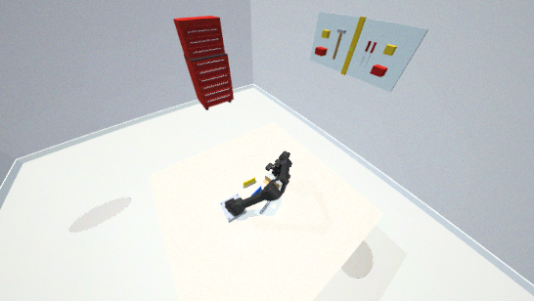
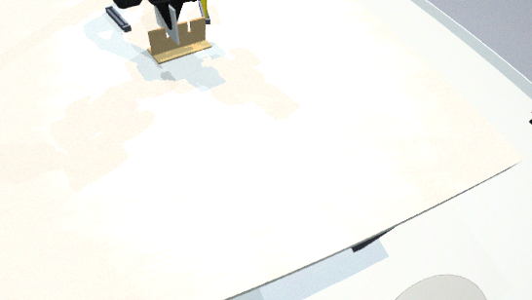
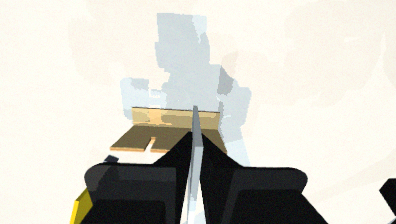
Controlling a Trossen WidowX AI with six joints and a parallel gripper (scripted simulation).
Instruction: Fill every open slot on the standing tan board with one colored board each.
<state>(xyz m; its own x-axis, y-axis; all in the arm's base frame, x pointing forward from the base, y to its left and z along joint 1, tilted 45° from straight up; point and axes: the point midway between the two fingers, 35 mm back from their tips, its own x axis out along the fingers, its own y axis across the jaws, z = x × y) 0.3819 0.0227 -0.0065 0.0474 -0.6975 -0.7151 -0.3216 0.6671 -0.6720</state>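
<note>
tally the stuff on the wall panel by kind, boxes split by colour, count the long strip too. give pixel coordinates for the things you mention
yellow boxes [image 1: 326, 33] [image 1: 389, 50]: 2
red boxes [image 1: 321, 51] [image 1: 378, 70]: 2
hammer [image 1: 337, 45]: 1
red-handled tools [image 1: 368, 46] [image 1: 374, 47], likely screwdrivers: 2
long yellow strip [image 1: 354, 46]: 1
total: 8

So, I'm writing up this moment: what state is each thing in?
End effector: shut on the grey board
Grey board: upright, crosswise; seating unclear
Tan board: standing, one slot visibly open
Yellow board: upright, not gripped
Blue board: partly hidden
Dark holder: empty
</note>
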